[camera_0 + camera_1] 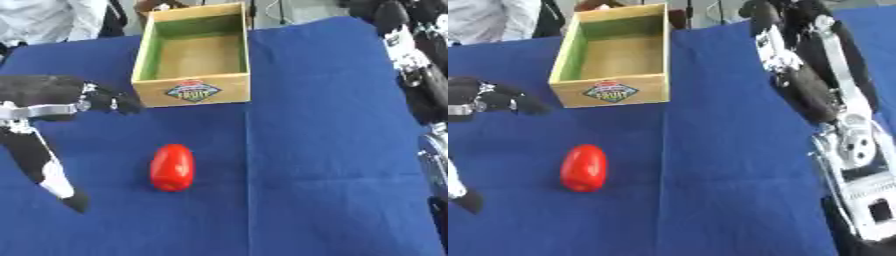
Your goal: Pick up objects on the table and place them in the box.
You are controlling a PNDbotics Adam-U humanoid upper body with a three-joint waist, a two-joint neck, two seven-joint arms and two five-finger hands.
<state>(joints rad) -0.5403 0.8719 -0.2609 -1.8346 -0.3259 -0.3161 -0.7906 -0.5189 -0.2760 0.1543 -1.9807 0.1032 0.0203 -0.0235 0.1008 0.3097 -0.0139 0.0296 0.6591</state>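
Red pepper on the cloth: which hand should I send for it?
Left. The left hand hangs open just up-left of the red pepper, beside the box. The right arm stands far across the table, its hand unclear.

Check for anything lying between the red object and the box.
Nothing visible does. Only bare blue cloth lies between the red object and the box, which is open on top. The left hand sits off to the side.

Blue-clothed table (332, 150): open wooden box (192, 92) at far side, red, perhaps pepper-like, object (171, 167) nearer
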